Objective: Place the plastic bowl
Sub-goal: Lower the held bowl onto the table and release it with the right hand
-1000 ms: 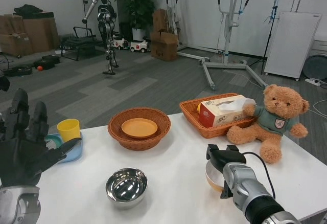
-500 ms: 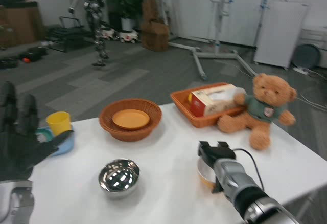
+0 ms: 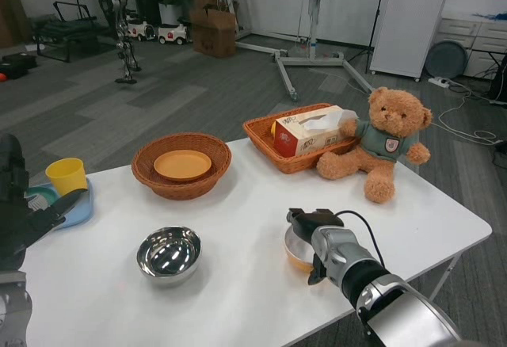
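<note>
The view has swung right and dipped over the last second, so everything sits further left in the picture, yet nothing on the bench (image 3: pixel 253 204) has really shifted against its neighbours. The right hand (image 3: pixel 310 232) stays where it was, curled over the near rim of the bowl (image 3: pixel 295 252), a clear bowl with an orange bottom that rests on the bench just under and left of that hand; the fingers appear clamped on its rim, though the wrist hides most of the grip. The bowl does not look lifted. Far to the left of that hand lies the steel bowl (image 3: pixel 169 253), and beyond it, further from the robot, the round basket (image 3: pixel 181 165) with an orange plate (image 3: pixel 182 165) inside. The left hand (image 3: pixel 20 212) waits raised at the far left edge, fingers apart, holding nothing. I judge the placing is either just finishing or not yet begun; the hand's unchanged hold suggests release comes next.
</note>
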Controlling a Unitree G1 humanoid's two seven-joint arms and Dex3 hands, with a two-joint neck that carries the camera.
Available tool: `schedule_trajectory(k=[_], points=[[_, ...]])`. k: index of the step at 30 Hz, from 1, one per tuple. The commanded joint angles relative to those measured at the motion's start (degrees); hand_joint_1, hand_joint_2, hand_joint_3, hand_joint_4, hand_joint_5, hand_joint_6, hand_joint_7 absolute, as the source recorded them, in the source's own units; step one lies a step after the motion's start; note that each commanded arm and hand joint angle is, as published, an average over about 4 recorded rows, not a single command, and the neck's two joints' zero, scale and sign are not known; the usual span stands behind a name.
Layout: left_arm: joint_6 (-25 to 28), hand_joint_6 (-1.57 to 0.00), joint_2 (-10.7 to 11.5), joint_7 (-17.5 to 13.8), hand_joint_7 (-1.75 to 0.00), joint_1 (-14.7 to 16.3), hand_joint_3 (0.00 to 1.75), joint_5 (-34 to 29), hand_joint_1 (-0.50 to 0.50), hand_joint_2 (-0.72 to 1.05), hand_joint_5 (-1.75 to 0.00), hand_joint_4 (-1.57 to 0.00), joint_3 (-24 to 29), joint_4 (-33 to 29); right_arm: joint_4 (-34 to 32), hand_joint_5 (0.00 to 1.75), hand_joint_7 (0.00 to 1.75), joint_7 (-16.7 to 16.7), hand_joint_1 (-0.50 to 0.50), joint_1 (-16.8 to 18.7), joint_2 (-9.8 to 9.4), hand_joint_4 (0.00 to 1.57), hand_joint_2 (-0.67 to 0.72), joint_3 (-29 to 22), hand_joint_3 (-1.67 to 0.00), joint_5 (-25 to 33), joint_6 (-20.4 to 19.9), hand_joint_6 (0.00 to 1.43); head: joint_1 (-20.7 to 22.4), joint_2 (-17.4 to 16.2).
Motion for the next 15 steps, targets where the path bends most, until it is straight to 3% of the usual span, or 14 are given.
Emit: schedule_trajectory(k=[1,5,11,15], points=[[-0.42,0.0,-0.28,0.01,0.0,0.79,0.0,-0.25,-0.48,0.52,0.0,0.0,0.09,-0.23,0.74,0.0,0.21,1.14,-0.42,0.24,-0.11,0.0,0.19,-0.2,-0.28,0.15,0.41,0.0,0.29,-0.35],[-0.57,0.0,-0.28,0.01,0.0,0.79,0.0,-0.31,-0.48,0.52,0.0,0.0,0.13,-0.21,0.06,0.0,0.03,2.09,-0.46,0.35,-0.07,0.0,0.39,-0.4,-0.04,0.09,0.37,0.0,0.53,-0.63],[-0.57,0.0,-0.28,0.01,0.0,0.79,0.0,-0.49,-0.48,0.52,0.0,0.0,0.09,0.01,-5.28,0.0,0.0,5.05,-0.46,1.73,-0.29,0.0,0.58,-0.58,0.0,-0.18,-0.03,0.0,0.97,-1.27],[-0.57,0.0,-0.28,0.01,0.0,0.79,0.0,-0.58,-0.48,0.52,0.0,0.0,0.09,0.12,-11.72,0.0,0.0,5.07,-0.45,4.04,-0.4,0.0,0.65,-3.92,0.0,0.0,-1.08,0.0,1.42,-1.37]])
